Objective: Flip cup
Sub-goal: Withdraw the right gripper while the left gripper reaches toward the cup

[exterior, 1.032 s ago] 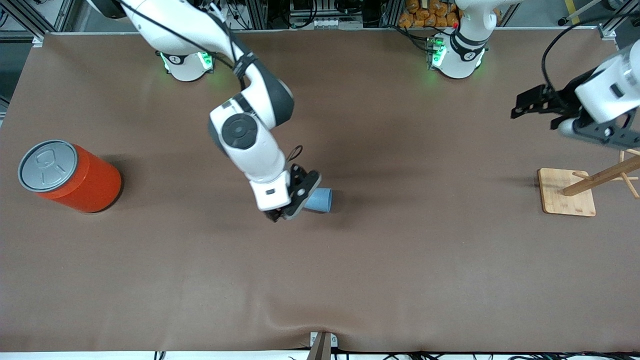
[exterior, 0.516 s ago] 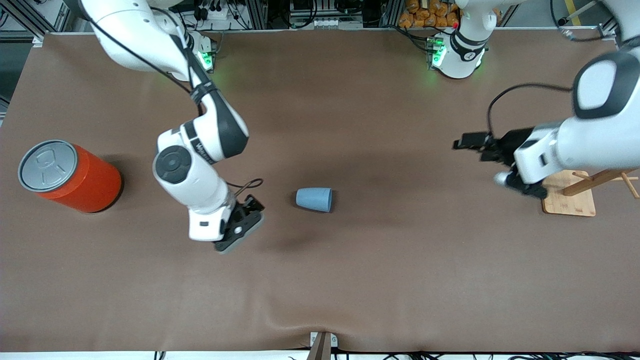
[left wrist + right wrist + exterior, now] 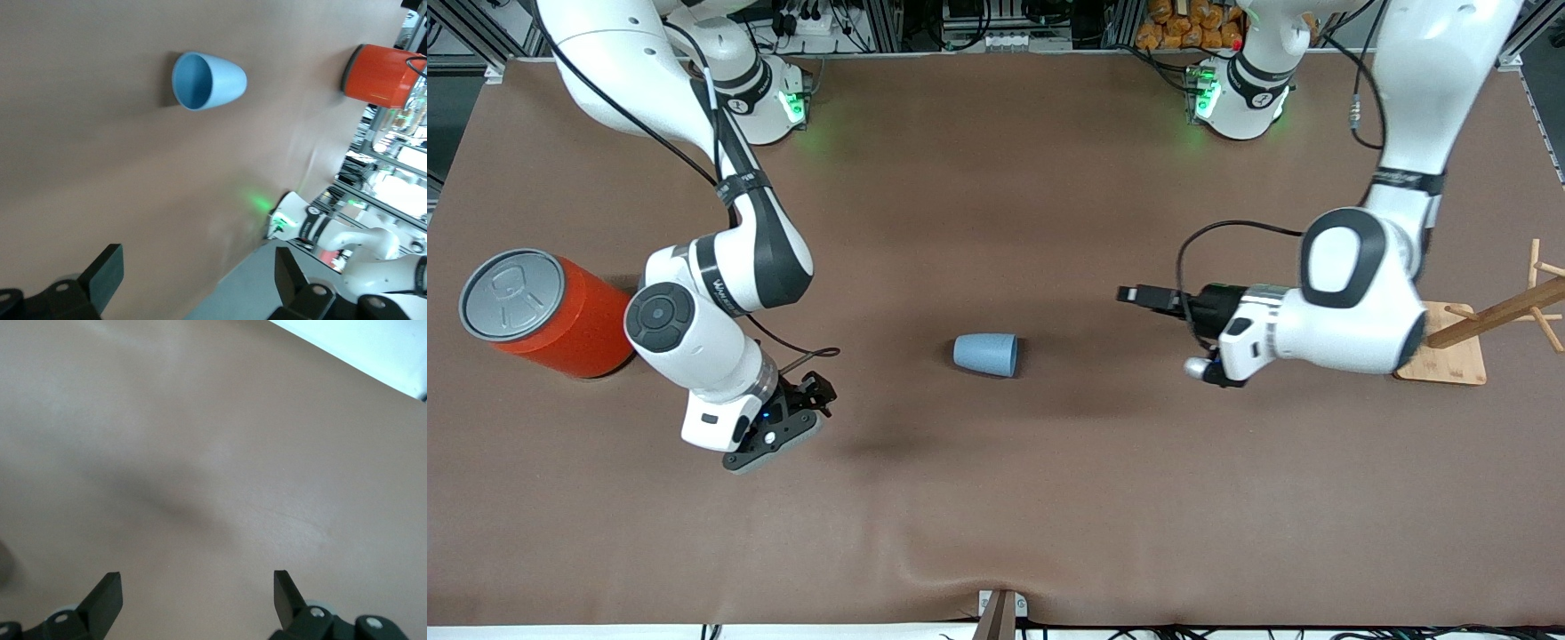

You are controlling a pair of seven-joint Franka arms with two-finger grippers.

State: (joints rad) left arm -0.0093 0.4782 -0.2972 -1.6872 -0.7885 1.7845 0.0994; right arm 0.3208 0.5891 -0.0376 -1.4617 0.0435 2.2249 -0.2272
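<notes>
The small light-blue cup lies on its side mid-table, with its wider rim toward the left arm's end. The left wrist view looks into its open mouth. My right gripper is open and empty, over bare table between the orange can and the cup; it holds nothing in its wrist view. My left gripper is open and empty, over the table between the cup and the wooden stand, and faces the cup. Neither gripper touches the cup.
A large orange can with a grey pull-tab lid stands at the right arm's end and also shows in the left wrist view. A wooden rack on a square base stands at the left arm's end.
My right gripper has left the cup and moved away toward the orange can. My left arm has swung in from over the wooden rack toward the cup. The cup has not moved.
</notes>
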